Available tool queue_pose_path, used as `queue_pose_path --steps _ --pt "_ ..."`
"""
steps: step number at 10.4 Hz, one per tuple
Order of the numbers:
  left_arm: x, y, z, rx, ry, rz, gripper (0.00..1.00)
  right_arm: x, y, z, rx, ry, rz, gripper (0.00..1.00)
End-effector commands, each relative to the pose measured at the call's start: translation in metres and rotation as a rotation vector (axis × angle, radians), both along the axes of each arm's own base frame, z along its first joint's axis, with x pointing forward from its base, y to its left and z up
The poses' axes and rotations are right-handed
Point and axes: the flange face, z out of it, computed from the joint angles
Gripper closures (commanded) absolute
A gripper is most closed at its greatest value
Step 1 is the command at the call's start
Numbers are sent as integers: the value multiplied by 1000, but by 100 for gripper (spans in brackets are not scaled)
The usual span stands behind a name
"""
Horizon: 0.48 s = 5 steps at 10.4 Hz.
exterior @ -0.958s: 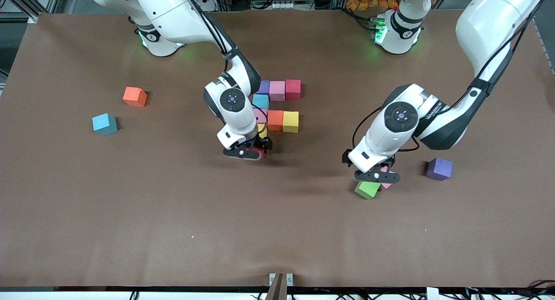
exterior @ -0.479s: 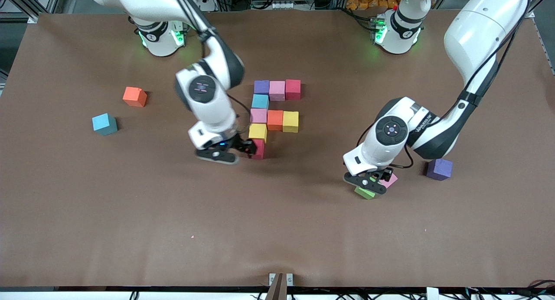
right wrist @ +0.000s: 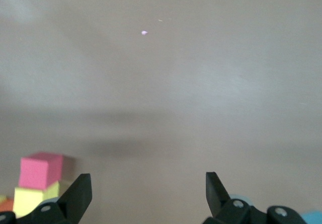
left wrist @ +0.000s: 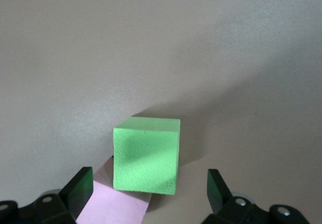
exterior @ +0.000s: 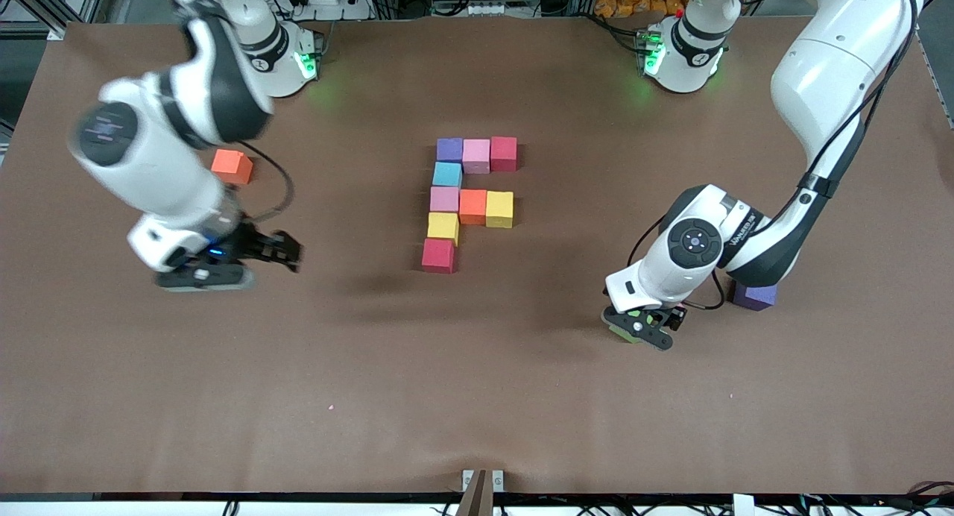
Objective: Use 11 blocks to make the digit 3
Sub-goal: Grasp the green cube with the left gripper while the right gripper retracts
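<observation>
Several blocks form a multicoloured shape mid-table, running from a purple block (exterior: pixel 449 149) down to a red block (exterior: pixel 438 256), the nearest to the front camera. My left gripper (exterior: pixel 645 329) hangs open low over a green block (left wrist: pixel 147 156), its fingers (left wrist: pixel 80 183) on either side of it without touching. A pink block (left wrist: pixel 118 206) lies against the green one. My right gripper (exterior: pixel 279 253) is open and empty over bare table (right wrist: pixel 147 181); its wrist view shows the red block (right wrist: pixel 42 169) and a yellow block (right wrist: pixel 34 200).
A loose orange block (exterior: pixel 232 166) lies toward the right arm's end, partly behind that arm. A loose purple block (exterior: pixel 754 297) sits beside the left arm's wrist, partly covered by it. The brown table (exterior: pixel 477 397) reaches to the front edge.
My right gripper left the red block at the near end of the shape and swung away toward its own end of the table. My left gripper came down over the green block.
</observation>
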Motion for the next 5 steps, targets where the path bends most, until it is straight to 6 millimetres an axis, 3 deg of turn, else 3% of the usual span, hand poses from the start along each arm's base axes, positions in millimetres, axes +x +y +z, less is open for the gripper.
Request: queue_pose_path --steps 1,2,3,5 --pt "11 4 -8 -21 -17 -12 0 -29 -59 54 -89 6 27 0" --pt "13 3 -9 -34 -33 -14 0 -40 -90 72 -94 23 22 0" --pt "15 9 -20 -37 -33 -7 0 -51 -103 83 -94 60 34 0" --pt "16 10 -28 -41 -50 -8 0 -57 -112 102 -87 87 -20 0"
